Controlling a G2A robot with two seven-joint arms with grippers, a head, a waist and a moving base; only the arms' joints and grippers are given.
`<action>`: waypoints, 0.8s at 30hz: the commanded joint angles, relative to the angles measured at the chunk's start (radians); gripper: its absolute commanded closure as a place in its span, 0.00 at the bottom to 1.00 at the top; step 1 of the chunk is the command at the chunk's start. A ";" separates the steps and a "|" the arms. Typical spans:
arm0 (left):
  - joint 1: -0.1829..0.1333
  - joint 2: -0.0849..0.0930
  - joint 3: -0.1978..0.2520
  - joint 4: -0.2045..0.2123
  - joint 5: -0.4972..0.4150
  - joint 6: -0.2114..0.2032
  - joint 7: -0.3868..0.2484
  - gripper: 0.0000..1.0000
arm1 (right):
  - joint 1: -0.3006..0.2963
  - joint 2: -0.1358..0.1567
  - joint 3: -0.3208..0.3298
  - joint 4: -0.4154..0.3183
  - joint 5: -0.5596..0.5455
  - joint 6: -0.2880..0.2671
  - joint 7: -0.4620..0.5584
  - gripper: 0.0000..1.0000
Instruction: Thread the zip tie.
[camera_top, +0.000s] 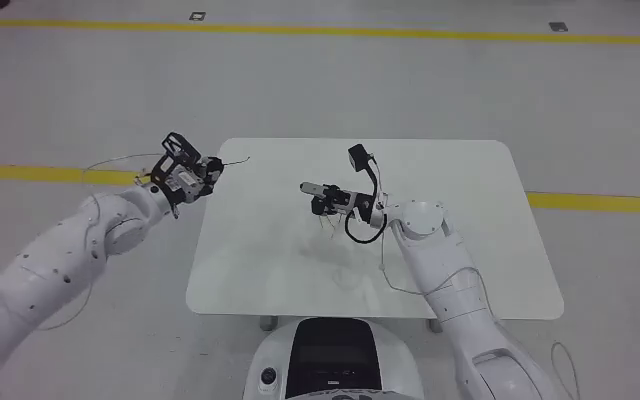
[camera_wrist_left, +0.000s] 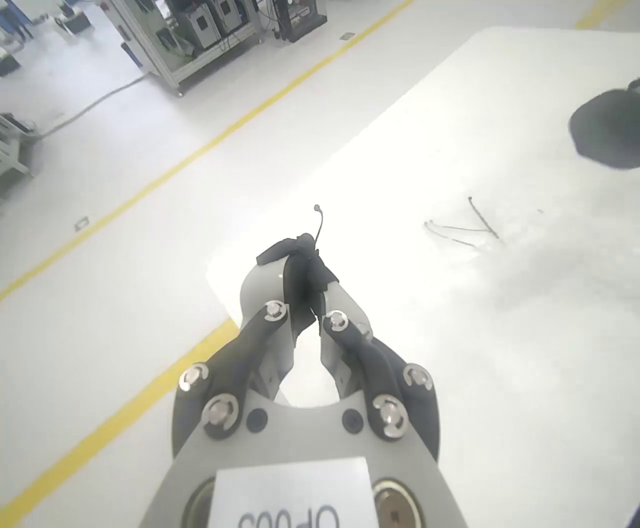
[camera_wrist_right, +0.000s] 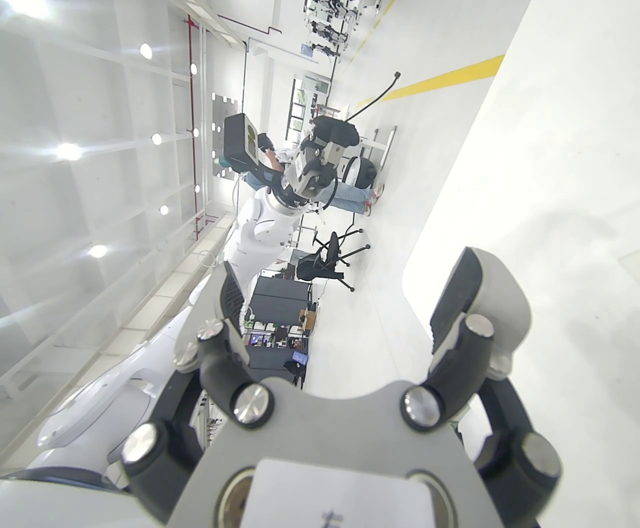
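Observation:
My left gripper (camera_top: 205, 170) hovers over the white table's (camera_top: 460, 200) far left edge, shut on a thin black zip tie (camera_top: 235, 161). In the left wrist view the zip tie (camera_wrist_left: 318, 222) sticks up out of the gripper (camera_wrist_left: 307, 252), its small head end free. My right gripper (camera_top: 306, 188) is over the middle of the table, pointing toward the left arm. In the right wrist view this gripper (camera_wrist_right: 345, 290) is open with nothing between its fingers. Farther off in that view are the left gripper (camera_wrist_right: 320, 150) and its zip tie (camera_wrist_right: 377, 95).
Several loose zip ties (camera_wrist_left: 465, 230) lie on the table below the right gripper, also faint in the top view (camera_top: 325, 228). Yellow floor lines (camera_top: 320, 32) run behind the table. The table's right half (camera_top: 480, 250) is bare.

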 joint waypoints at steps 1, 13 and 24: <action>-0.021 0.002 0.027 -0.009 -0.071 0.000 -0.031 1.00 | 0.000 0.000 0.000 0.000 0.000 0.000 0.000 0.00; -0.149 0.022 0.222 -0.073 -0.408 0.000 -0.142 1.00 | 0.000 0.000 0.000 0.000 0.000 0.000 0.000 0.00; -0.168 0.023 0.295 -0.079 -0.489 0.000 -0.127 1.00 | 0.000 0.000 0.000 0.000 0.000 0.000 0.000 0.00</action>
